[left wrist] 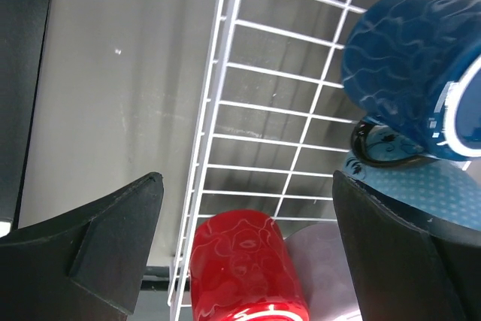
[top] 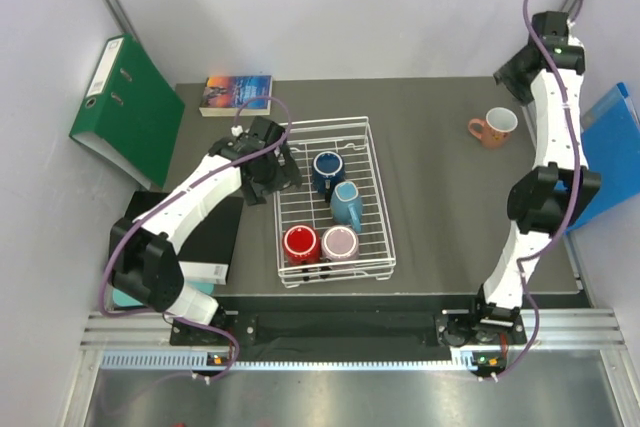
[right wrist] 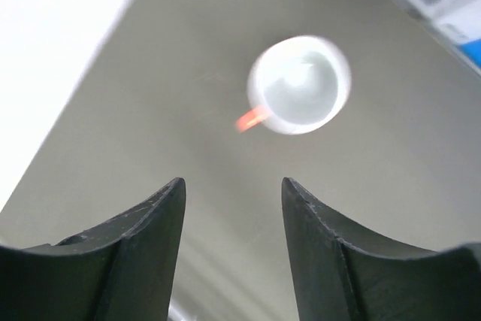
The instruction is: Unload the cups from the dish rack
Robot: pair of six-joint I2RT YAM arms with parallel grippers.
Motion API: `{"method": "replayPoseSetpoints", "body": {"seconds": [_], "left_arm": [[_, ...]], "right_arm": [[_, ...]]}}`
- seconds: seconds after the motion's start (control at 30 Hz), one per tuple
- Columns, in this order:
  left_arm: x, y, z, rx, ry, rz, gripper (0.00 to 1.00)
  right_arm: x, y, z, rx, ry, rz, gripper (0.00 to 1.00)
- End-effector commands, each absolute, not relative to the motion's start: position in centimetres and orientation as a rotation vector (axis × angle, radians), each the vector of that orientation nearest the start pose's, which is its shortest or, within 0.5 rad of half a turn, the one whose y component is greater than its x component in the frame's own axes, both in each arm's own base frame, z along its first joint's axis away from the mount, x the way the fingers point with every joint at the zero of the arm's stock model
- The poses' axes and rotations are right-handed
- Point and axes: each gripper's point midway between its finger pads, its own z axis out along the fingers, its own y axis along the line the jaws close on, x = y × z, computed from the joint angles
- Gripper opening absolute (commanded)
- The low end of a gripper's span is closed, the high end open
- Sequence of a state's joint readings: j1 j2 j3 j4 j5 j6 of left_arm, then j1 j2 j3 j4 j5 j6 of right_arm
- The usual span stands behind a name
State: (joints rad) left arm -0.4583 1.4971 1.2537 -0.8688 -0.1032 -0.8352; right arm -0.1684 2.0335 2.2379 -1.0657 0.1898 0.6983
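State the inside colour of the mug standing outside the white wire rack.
White; salmon-pink ceramic mug, best in top external view.

Top overhead, whole table (top: 430, 147); left wrist close over rack (left wrist: 210, 110); right wrist above pink mug (right wrist: 301, 84).

Showing a dark grey table (top: 440, 217) filling the middle of the top view. Carrying, left of centre, the white wire dish rack (top: 303, 209), standing flat with its long sides running from the near edge toward the far one. Bearing near the far right corner a salmon-pink mug (top: 495, 127), standing upright and alone, white inside facing up, handle pointing left toward the rack, well apart from it. Holding a book (top: 237, 95) lying flat at the far left corner, cover up, near the rack's far left corner. Meeting a black flat thing (top: 215, 237) at the left edge, lying either on the top or beside it, not being possible to tell which
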Motion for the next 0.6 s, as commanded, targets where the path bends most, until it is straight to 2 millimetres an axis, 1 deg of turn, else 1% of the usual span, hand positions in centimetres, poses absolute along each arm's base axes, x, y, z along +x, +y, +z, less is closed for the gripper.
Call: {"method": "replayPoseSetpoints", "body": {"seconds": [0.0, 0.07, 0.1, 0.13, 0.17, 0.2, 0.23, 0.27, 0.3, 0.33, 0.37, 0.4, 0.43, 0.47, 0.5, 0.53, 0.57], "left_arm": [[31.8, -16.5, 16.2, -0.456, 2.559, -0.288, 0.98], [32.2, -16.5, 16.7, -0.433, 2.538, -0.286, 0.98], [32.5, -16.7, 17.0, -0.423, 2.524, -0.293, 0.98], [32.5, -17.2, 17.3, -0.405, 2.515, -0.309, 0.98], [32.6, -17.4, 17.7, -0.390, 2.504, -0.315, 0.98], [32.7, -17.7, 18.1, -0.383, 2.489, -0.320, 0.98], [32.6, -18.5, 18.7, -0.357, 2.464, -0.315, 0.98], [32.5, -18.9, 19.1, -0.359, 2.445, -0.312, 0.98], [32.4, -19.3, 19.5, -0.356, 2.429, -0.313, 0.97], [31.9, -20.6, 19.9, -0.326, 2.422, -0.325, 0.97], [31.8, -21.0, 20.2, -0.342, 2.404, -0.321, 0.97], [31.7, -21.7, 20.0, -0.337, 2.407, -0.319, 0.97], [31.2, -23.0, 20.4, -0.310, 2.403, -0.331, 0.97], [31.2, -23.3, 20.4, -0.327, 2.395, -0.317, 0.97], [30.8, -24.3, 19.9, -0.302, 2.412, -0.301, 0.97], [30.7, -24.8, 20.5, -0.301, 2.408, -0.299, 0.97], [30.7, -25.1, 20.4, -0.319, 2.400, -0.286, 0.97]], "right_arm": [[47.6, -1.8, 33.0, 0.819, 2.053, 0.124, 0.56], [47.2, 1.3, 34.6, 0.676, 2.027, 0.159, 0.66], [45.6, 4.3, 34.7, 0.577, 2.039, 0.191, 0.73], [45.5, 5.7, 35.7, 0.501, 1.997, 0.201, 0.90], [44.8, 7.0, 35.9, 0.456, 1.977, 0.214, 0.98], [42.6, 8.9, 34.9, 0.406, 1.984, 0.206, 1.00], [41.7, 9.6, 34.7, 0.381, 1.969, 0.211, 1.00], [41.4, 10.4, 35.2, 0.367, 1.924, 0.235, 1.00], [39.7, 10.8, 34.0, 0.357, 1.935, 0.227, 1.00], [39.1, 11.1, 33.4, 0.362, 1.938, 0.231, 1.00], [38.5, 11.3, 32.8, 0.354, 1.947, 0.234, 1.00], [37.5, 11.7, 31.7, 0.334, 1.971, 0.234, 1.00], [36.9, 11.9, 31.1, 0.326, 1.984, 0.230, 1.00], [36.5, 12.0, 30.7, 0.322, 1.991, 0.223, 1.00], [35.7, 12.1, 30.2, 0.315, 2.002, 0.225, 1.00], [35.2, 12.1, 30.2, 0.311, 2.001, 0.231, 1.00], [34.8, 12.1, 30.3, 0.315, 1.995, 0.238, 1.00]]}}
